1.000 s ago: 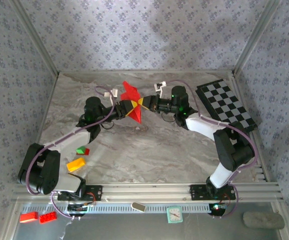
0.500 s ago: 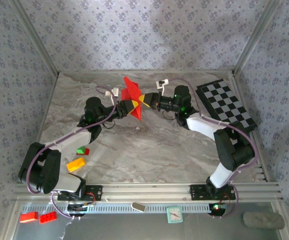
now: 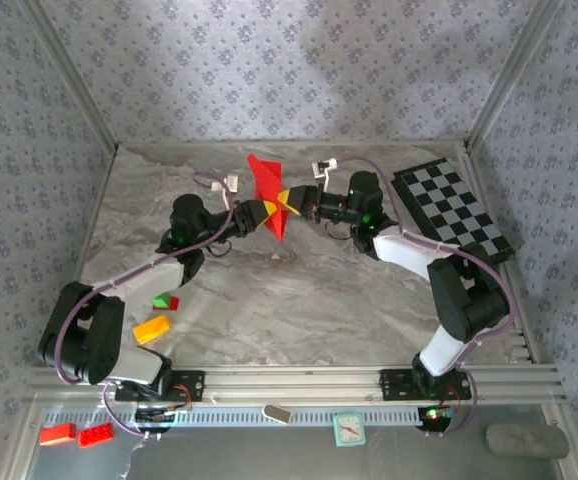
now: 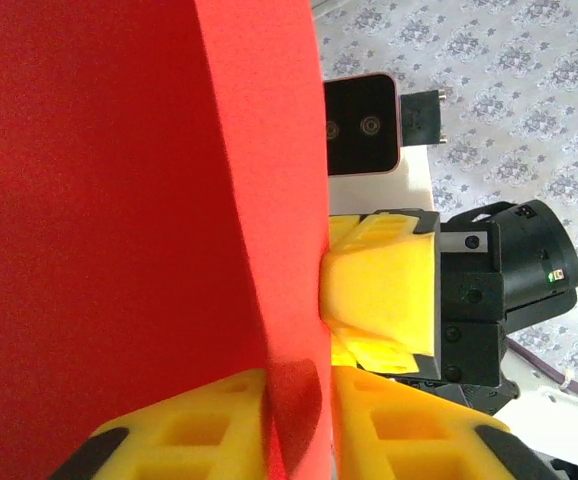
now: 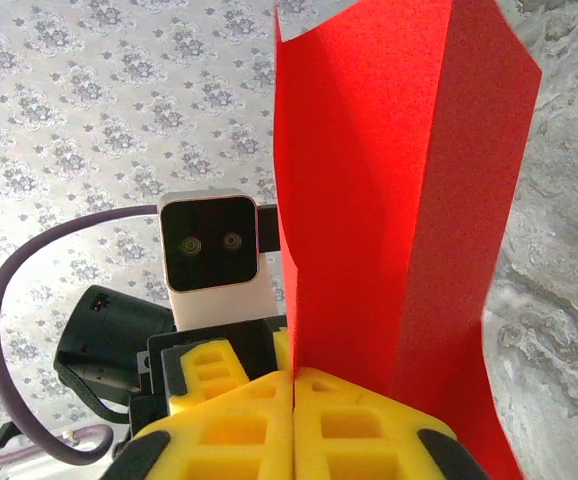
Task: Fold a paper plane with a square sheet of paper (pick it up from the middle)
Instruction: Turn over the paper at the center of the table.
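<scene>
Left gripper (image 4: 299,400) and right gripper (image 5: 294,385) each pinch the paper (image 3: 266,182), already folded narrow. It seems roughly midway, with wing folds remaining.

The paper (image 3: 264,180) is plain bright red, folded into a narrow pointed wedge with a lengthwise crease. It stands upright in the air over the back middle of the table (image 3: 269,300), pinched from either side by the left tool (image 3: 266,214) and right tool (image 3: 286,200).

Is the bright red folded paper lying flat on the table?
No: left gripper and right gripper hold the bright red folded paper aloft.
</scene>
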